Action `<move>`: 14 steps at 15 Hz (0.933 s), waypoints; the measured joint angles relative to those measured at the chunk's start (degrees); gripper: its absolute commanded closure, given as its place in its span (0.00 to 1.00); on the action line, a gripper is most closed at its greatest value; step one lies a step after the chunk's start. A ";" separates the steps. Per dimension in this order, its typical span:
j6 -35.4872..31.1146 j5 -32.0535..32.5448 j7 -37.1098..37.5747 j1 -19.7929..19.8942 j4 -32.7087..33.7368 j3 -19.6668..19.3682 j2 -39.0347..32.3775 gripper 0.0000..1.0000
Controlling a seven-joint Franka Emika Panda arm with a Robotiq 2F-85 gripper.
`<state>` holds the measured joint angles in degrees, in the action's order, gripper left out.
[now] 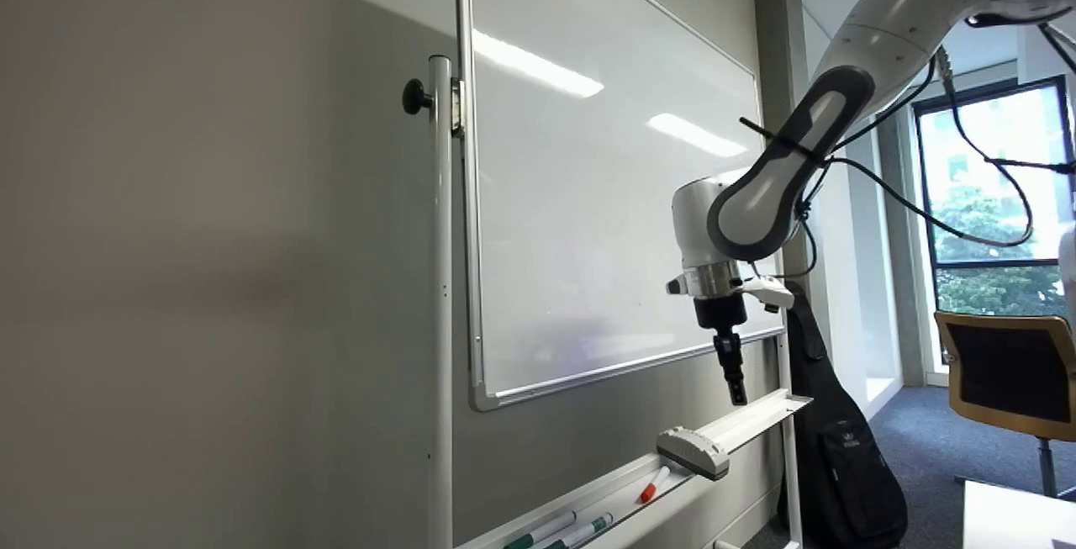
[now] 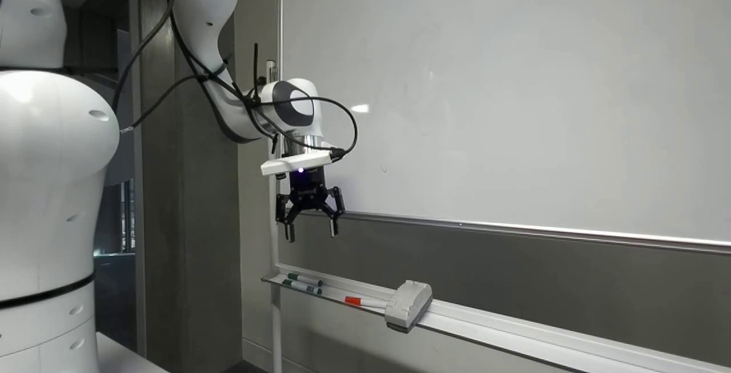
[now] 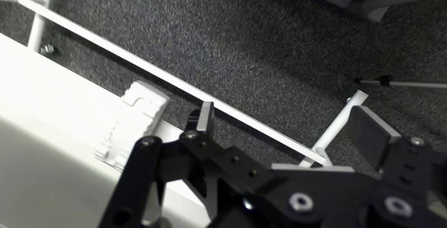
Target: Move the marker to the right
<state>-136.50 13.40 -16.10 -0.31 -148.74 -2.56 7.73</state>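
A white marker with a red cap (image 1: 654, 486) lies in the whiteboard's tray (image 1: 752, 421) beside the grey-white eraser. In an exterior view this red-capped marker (image 2: 365, 302) has its back end against or behind the eraser. Two green-capped markers, one (image 1: 542, 530) behind the other (image 1: 582, 530), lie near one tray end. They also show in an exterior view (image 2: 305, 279) (image 2: 302, 287). Which marker is meant cannot be told. My gripper (image 2: 312, 237) points down, open and empty, higher than the tray. In the wrist view, floor shows between its fingers (image 3: 290, 126); no marker shows there.
The eraser (image 2: 409, 304) sits across the tray; it also shows in the wrist view (image 3: 138, 121). The whiteboard (image 1: 605, 179) rises above the tray, with a post (image 1: 441, 297) at its end. A black bag (image 1: 845, 456) and a chair (image 1: 1009, 372) stand beyond.
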 measured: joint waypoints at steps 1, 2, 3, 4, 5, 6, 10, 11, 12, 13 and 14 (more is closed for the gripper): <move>-2.31 -0.34 -2.37 -0.64 0.04 0.20 -1.71 0.00; -4.20 -0.89 -5.06 -1.17 0.06 0.38 -3.18 0.00; -5.56 -1.66 -8.09 -1.55 0.08 0.52 -4.34 0.00; -6.19 -2.29 -10.18 -1.80 0.15 0.58 -5.17 0.00; -6.39 -2.52 -11.19 -1.87 0.20 0.60 -5.62 0.00; -6.41 -2.53 -11.65 -1.87 0.21 0.60 -5.70 0.00; -6.42 -2.53 -11.79 -1.87 0.27 0.61 -5.70 0.00; -6.41 -2.30 -11.57 -1.82 0.26 0.61 -5.70 0.00; -6.41 -2.29 -11.34 -1.76 0.26 0.61 -5.70 0.00; -6.41 -2.44 -10.64 -1.70 0.26 0.60 -5.73 0.00; -6.40 -3.42 -9.87 -1.67 0.27 0.60 -5.84 0.00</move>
<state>-142.91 9.98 -25.97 -1.98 -148.47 -1.96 1.90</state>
